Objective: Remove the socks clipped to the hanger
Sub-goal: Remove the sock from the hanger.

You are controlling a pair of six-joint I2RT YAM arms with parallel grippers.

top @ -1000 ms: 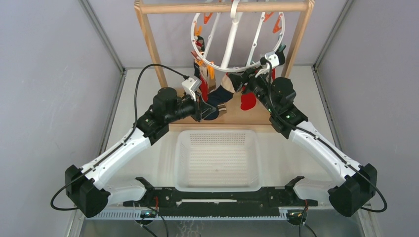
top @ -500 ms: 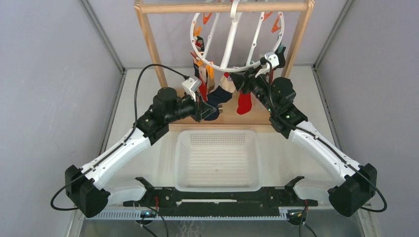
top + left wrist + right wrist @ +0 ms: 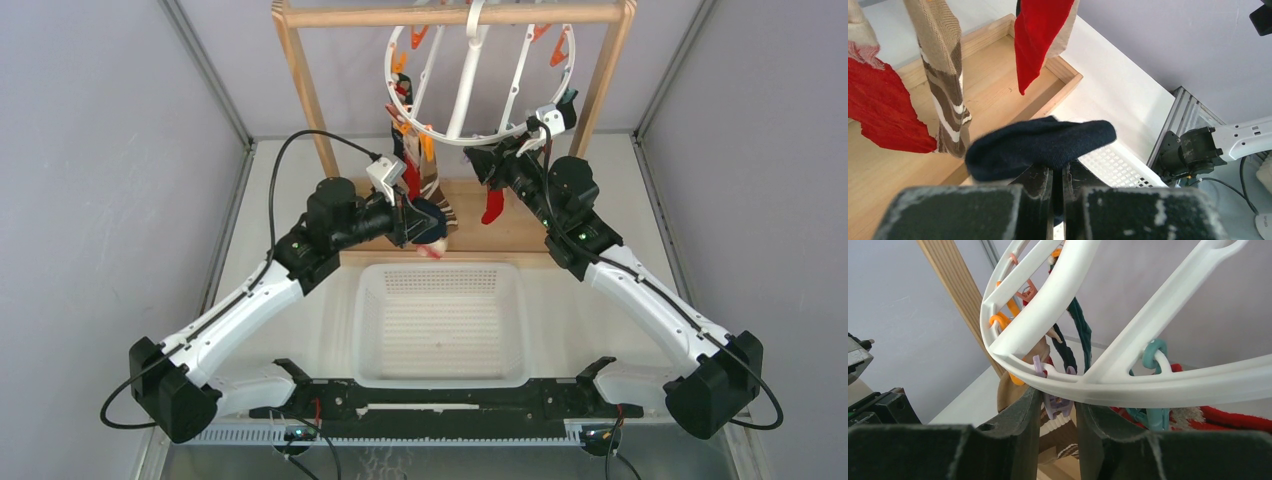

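Note:
The white round hanger (image 3: 466, 95) hangs from the wooden frame, with several socks clipped along its near rim. My left gripper (image 3: 410, 222) is shut on a navy sock (image 3: 430, 218) that hangs free of the clips, over the rack's base near the basket's far edge. In the left wrist view the navy sock (image 3: 1038, 145) bunches over the shut gripper (image 3: 1058, 172). My right gripper (image 3: 487, 160) is under the ring (image 3: 1168, 385), and its jaws press both sides of a purple clip (image 3: 1055, 402). A red sock (image 3: 492, 205) and a brown striped sock (image 3: 432, 185) still hang.
The wooden frame rack (image 3: 305, 90) has a flat wooden base (image 3: 500, 235) under the hanger. A white perforated basket (image 3: 365, 330) sits between the arms, and its corner shows in the left wrist view (image 3: 1118, 165). Grey walls close in both sides.
The navy sock, stretched from the clip to my left gripper before, has come off the clip and now hangs from the left gripper. The red sock has swung back to hang straight.

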